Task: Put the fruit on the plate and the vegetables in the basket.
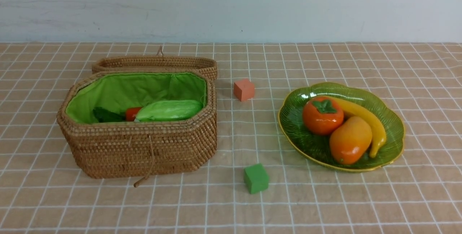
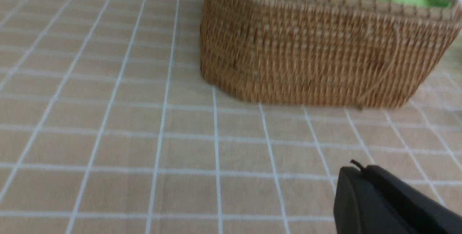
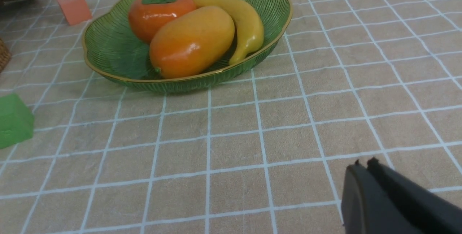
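Plate [image 1: 391,125] holds persimmon [image 1: 322,116], mango [image 1: 350,140] and banana [image 1: 364,116]. Open basket [image 1: 137,147] contains a pale-green vegetable [image 1: 169,110]; others are mostly hidden. Left gripper [image 2: 364,170] and right gripper [image 3: 364,165]: jaws closed, empty, above the counter [image 1: 325,198].

A checked tan tablecloth [image 1: 325,198] with white grid lines covered the table; a salmon-pink cube [image 1: 244,89] sat toward the far side, a green cube [image 1: 256,178] nearer the camera, well apart; behind ran a pale wall [image 1: 231,6].
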Tool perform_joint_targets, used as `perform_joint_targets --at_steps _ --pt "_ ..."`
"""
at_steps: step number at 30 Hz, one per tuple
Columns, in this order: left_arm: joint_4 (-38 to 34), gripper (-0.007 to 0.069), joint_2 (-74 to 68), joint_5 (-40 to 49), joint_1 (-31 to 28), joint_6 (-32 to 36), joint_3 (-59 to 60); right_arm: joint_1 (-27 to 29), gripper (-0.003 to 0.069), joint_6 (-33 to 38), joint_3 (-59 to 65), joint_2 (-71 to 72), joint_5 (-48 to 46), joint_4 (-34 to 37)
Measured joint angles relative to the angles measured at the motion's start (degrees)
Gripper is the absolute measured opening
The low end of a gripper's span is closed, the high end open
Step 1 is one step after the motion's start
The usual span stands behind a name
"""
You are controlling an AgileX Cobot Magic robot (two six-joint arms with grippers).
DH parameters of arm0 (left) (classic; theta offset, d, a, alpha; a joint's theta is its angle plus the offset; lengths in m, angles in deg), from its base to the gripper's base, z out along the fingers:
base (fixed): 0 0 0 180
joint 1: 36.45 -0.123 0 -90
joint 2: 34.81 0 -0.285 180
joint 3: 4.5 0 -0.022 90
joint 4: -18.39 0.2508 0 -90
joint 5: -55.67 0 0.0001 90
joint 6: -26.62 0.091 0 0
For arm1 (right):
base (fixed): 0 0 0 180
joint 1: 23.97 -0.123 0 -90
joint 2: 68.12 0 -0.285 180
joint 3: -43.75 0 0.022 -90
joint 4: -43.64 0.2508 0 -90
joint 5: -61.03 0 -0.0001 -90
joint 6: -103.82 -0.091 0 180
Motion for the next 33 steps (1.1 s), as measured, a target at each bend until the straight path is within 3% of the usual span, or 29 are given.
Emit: perform_joint_targets --at_steps 33 --pt "-0.1 -0.0013 0.0 0.4 0.0 -0.5 0.1 0.0 0.0050 -0.5 0.0 0.0 0.0 0.0"
